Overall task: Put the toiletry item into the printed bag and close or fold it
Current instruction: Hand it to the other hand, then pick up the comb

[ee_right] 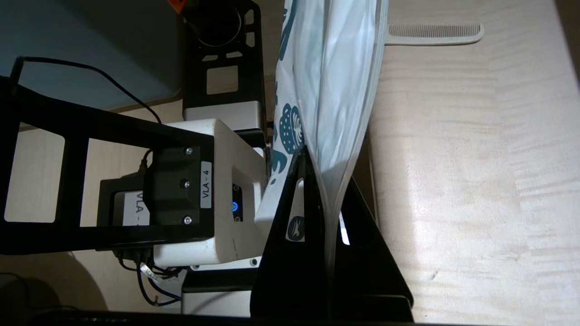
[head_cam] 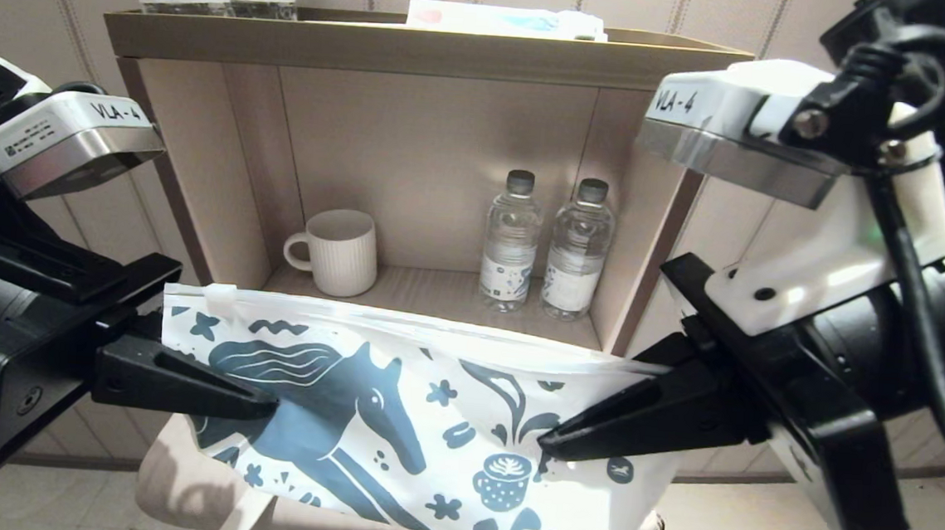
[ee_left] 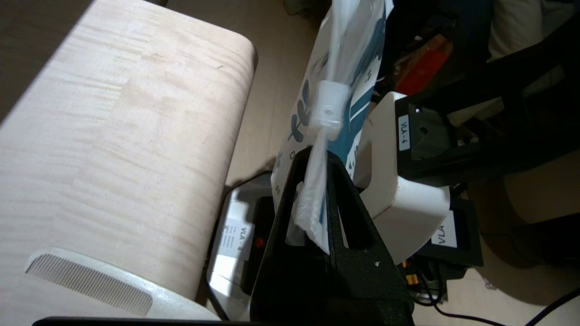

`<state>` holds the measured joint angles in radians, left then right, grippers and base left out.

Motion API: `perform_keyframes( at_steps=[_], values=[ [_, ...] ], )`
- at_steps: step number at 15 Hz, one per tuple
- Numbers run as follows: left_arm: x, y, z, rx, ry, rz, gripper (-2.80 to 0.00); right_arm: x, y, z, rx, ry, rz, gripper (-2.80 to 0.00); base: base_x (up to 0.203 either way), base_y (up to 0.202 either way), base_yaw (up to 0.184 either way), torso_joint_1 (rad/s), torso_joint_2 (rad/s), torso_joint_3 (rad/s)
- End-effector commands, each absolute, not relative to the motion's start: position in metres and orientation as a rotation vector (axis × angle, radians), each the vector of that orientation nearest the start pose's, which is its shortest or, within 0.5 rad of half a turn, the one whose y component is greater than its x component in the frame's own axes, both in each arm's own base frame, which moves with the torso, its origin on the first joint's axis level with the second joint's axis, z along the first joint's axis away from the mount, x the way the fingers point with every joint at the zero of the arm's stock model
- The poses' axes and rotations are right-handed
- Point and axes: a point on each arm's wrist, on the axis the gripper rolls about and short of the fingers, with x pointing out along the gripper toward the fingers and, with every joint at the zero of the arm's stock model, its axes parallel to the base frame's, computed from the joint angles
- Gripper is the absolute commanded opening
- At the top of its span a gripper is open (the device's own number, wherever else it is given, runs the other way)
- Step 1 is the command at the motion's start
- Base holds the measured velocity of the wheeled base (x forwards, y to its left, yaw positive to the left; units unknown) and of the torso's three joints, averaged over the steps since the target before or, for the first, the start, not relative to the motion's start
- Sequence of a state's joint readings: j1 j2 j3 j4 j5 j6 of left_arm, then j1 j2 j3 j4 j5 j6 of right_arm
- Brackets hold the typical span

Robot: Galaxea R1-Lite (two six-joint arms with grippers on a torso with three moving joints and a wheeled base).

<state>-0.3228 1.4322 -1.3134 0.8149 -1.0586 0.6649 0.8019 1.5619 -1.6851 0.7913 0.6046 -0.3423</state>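
One printed zip bag (head_cam: 419,428), held upright in the air between two end effectors: left end effector (head_cam: 267,407) clenched on one end, right end effector (head_cam: 547,443) clenched on the other. One white comb (ee_right: 432,34) lies on the table (ee_right: 476,181), beneath and behind the bag. Shelf beyond holds one ribbed mug (head_cam: 339,251) and two water bottles (head_cam: 511,243).

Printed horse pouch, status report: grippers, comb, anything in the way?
Left gripper and right gripper both clamped on translucent blue-horse zip pouch, held up between them. Slim white plastic comb out on the pale wooden table, not bagged. Nothing blocking.
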Motion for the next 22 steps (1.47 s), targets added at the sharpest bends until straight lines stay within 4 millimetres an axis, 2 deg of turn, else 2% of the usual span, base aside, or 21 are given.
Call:
perform_keyframes(
  at_steps=[1,6,9,13,16,19,22],
  values=[
    [0.179,-0.081,0.278,0.156,0.470,-1.507,-2.80,0.158,0.182,0.331,-0.349,0.502,1.467,0.00,0.000,0.000,0.000,0.000,0.00,0.000],
    [0.179,-0.081,0.272,0.163,0.489,-1.494,-2.80,0.159,0.181,0.328,-0.356,0.510,1.464,0.00,0.000,0.000,0.000,0.000,0.00,0.000],
    [0.183,-0.081,0.255,0.206,0.489,-1.455,-2.80,0.158,0.178,0.330,-0.354,0.501,1.457,0.00,0.000,0.000,0.000,0.000,0.00,0.000],
    [0.195,-0.083,0.227,0.326,0.394,-1.343,-2.80,0.149,0.170,0.347,-0.338,0.414,1.456,0.00,0.000,0.000,0.000,0.000,0.00,0.000],
    [0.187,-0.079,0.231,0.398,0.380,-1.244,-2.80,0.151,0.169,0.343,-0.334,0.438,1.438,0.00,0.000,0.000,0.000,0.000,0.00,0.000],
    [0.174,-0.073,0.236,0.449,0.335,-1.169,-2.80,0.163,0.164,0.342,-0.303,0.478,1.352,0.00,0.000,0.000,0.000,0.000,0.00,0.000],
    [0.166,-0.058,0.235,0.490,0.286,-1.025,-2.80,0.179,0.172,0.333,-0.270,0.542,1.247,0.00,0.000,0.000,0.000,0.000,0.00,0.000]
  ],
)
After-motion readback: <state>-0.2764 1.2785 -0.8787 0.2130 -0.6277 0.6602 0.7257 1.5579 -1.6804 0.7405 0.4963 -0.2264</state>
